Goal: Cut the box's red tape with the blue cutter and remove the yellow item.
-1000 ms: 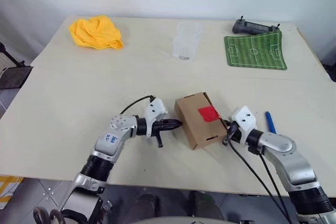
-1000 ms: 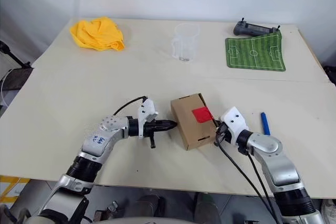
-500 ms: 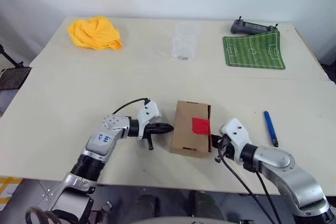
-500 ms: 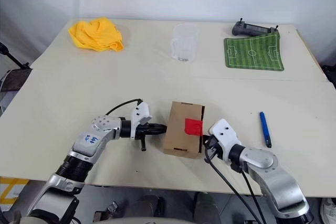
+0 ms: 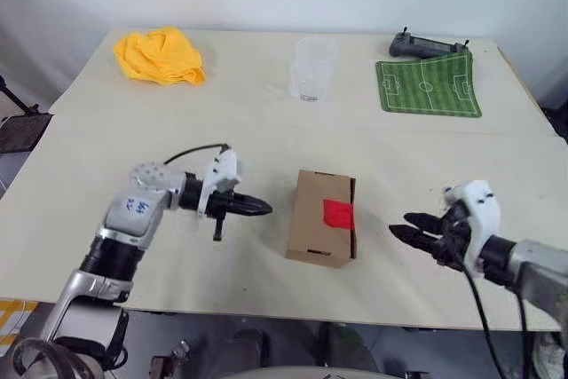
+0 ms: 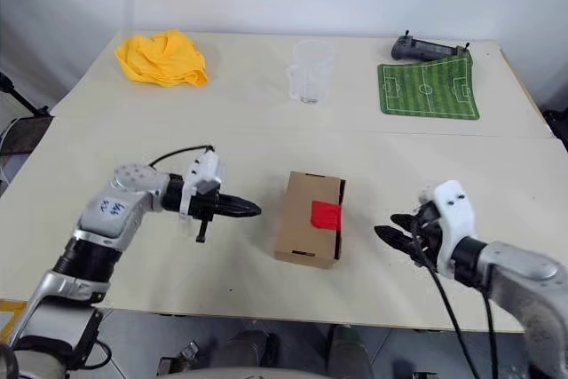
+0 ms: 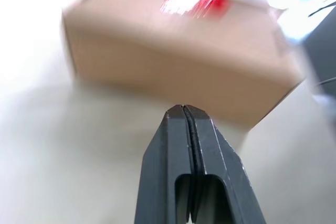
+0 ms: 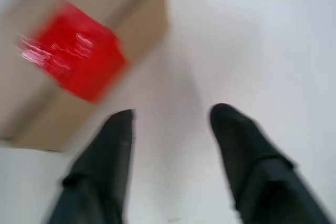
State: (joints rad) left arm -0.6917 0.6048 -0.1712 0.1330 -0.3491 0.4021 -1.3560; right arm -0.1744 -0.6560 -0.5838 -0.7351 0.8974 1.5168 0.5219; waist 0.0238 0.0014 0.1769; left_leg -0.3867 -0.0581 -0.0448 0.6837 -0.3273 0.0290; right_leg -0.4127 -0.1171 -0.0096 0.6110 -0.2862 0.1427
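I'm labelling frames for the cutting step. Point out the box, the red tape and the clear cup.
box (image 5: 311, 224), left eye view, bare top face.
red tape (image 5: 338, 213), left eye view, patch centre.
clear cup (image 5: 311, 69), left eye view, side wall.

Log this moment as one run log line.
box: flat on table, red tape uncut | left gripper: shut, beside box, apart | right gripper: open, empty, apart

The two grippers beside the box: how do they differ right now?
The left gripper has its fingers pressed shut; the right gripper has its fingers spread apart. The left gripper points at the box from the box's left; the right gripper points at it from the box's right. Both are black, hold nothing, and stand clear of the box.
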